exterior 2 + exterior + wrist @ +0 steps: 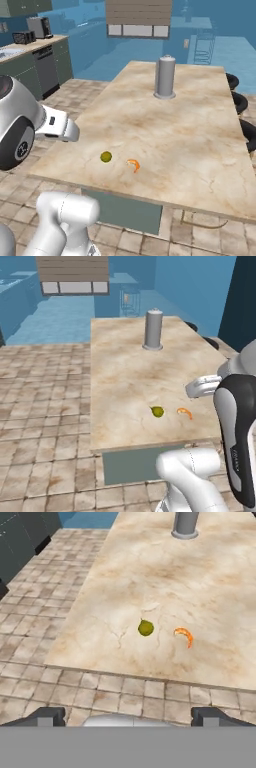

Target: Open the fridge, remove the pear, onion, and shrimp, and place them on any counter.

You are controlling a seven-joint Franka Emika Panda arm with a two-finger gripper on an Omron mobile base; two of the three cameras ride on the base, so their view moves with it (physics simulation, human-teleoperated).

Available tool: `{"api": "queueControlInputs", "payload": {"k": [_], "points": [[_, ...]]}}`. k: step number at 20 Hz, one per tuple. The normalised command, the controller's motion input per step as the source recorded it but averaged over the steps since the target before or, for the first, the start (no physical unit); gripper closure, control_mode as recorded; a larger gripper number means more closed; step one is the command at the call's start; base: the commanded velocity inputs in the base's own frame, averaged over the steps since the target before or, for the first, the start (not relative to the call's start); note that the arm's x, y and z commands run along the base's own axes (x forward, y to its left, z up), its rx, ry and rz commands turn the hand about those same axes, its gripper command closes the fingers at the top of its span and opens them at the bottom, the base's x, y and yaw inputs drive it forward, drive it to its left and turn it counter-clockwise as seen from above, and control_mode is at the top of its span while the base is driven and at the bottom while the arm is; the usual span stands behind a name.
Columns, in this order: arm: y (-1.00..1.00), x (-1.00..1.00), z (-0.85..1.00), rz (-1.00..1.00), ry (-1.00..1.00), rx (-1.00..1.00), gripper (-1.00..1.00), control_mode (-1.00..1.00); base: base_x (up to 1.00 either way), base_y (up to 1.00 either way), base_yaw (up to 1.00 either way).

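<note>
Spread wide, the claw (128, 716) is showing its two dark fingertips (47, 716) far apart at the bottom of the hand view, gripping nothing; the pear (145, 628) is sitting at the centre of that frame on the tan counter (215, 582); the shrimp (184, 635) is lying just right of it, not touching; a grey cylinder (165, 77) is standing upright on the counter toward the top of the right base view, well apart from both.
</note>
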Motion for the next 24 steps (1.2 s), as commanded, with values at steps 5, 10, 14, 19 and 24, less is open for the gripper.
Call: {"api": "queueControlInputs", "payload": {"k": [5,10,14,19,24], "points": [[0.0,0.0,0.0,0.0,0.0,0.0,-1.0,1.0,-1.0,0.07,0.0],[0.0,0.0,0.0,0.0,0.0,0.0,-1.0,1.0,-1.0,0.32,0.02],[0.0,0.0,0.0,0.0,0.0,0.0,-1.0,1.0,-1.0,0.36,0.22],[0.0,0.0,0.0,0.0,0.0,0.0,-1.0,1.0,-0.6,0.07,0.82],[0.0,0.0,0.0,0.0,0.0,0.0,-1.0,1.0,-0.05,0.0,1.0]]}}
